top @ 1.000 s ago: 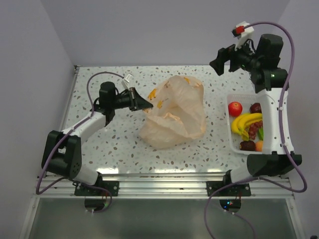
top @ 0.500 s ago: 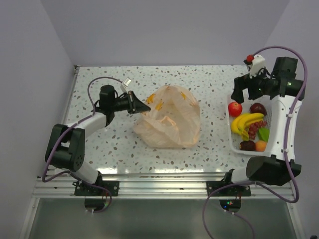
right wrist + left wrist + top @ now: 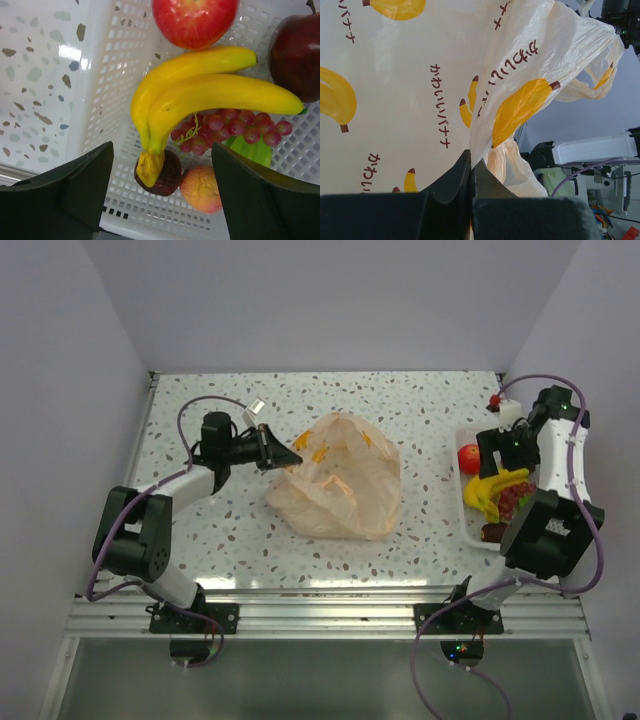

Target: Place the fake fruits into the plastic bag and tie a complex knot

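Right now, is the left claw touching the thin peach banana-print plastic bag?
Touching. Left wrist view: left claw shut, peach plastic bag film pinched between its fingers.

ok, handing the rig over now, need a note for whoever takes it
Left pincer: shut on the plastic bag at its edge; the bag stands open on the table.
Right pincer: open, empty, over the banana bunch in the white basket.
Fake fruits: all visible ones in the basket, none seen in the bag.
Done: nothing bagged, no knot.
Left to do: bag the fruits, tie the handles.
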Robot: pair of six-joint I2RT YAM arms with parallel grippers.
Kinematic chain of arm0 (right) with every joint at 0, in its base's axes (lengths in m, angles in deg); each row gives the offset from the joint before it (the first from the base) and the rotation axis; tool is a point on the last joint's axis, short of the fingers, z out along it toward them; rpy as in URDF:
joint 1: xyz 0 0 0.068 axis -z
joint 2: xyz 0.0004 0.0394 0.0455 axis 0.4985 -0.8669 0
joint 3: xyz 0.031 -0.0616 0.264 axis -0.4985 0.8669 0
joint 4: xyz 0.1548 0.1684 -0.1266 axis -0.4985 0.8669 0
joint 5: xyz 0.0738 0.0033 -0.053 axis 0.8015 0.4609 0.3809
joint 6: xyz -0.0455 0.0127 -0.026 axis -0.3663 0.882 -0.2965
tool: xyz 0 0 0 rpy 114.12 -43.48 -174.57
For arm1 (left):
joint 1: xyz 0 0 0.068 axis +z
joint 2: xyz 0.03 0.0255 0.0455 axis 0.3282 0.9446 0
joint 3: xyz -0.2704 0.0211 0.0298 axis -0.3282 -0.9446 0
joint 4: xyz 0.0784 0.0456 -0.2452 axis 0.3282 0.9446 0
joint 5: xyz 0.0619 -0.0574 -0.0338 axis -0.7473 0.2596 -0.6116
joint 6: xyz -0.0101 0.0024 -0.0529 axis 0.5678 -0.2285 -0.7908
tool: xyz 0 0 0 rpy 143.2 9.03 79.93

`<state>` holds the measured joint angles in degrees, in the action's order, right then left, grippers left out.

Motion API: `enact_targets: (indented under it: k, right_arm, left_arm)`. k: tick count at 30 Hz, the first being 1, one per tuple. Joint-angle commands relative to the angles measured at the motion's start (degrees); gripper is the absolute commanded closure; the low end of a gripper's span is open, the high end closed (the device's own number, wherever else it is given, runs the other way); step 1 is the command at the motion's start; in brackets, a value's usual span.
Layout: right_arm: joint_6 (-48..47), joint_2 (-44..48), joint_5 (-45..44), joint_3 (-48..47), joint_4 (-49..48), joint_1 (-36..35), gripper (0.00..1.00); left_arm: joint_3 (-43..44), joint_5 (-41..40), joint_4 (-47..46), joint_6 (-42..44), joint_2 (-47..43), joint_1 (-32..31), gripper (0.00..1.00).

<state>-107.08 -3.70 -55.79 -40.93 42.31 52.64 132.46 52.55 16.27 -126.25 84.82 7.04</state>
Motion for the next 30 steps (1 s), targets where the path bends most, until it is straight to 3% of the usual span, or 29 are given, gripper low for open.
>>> enact_targets:
  k: [1,9,14,24,27,30]
  right_arm:
    - [7.20,-1.36,1.09,-1.76,-6.61,-0.42,0.18]
    - [10.84,-11.54,-3.46,-5.36,-15.06,-7.27,0.18]
    - [11.90,-16.47,-7.24,-8.18,-17.43,-7.62,0.16]
    - [12.16,-20.52,-6.81,-5.99,-20.07,-7.98,0.16]
    - [11.46,-19.56,-6.37,-4.67,-20.16,-7.89,0.28]
    - [11.11,-17.62,-5.05,-5.01,-18.85,-7.89,0.54]
  left_arm:
    - [1.54,0.52,-1.11,0.76,-0.25,0.25,1.00]
    - [2.16,0.78,-0.94,0.76,0.27,0.25,1.00]
    - [2.33,0.60,-0.41,0.94,0.36,0.25,1.00]
    - [3.04,0.87,-0.06,0.76,1.68,0.25,1.00]
    - [3.04,0.96,-0.06,0.68,1.59,0.25,1.00]
    - [3.21,0.87,-0.15,0.50,1.68,0.25,1.00]
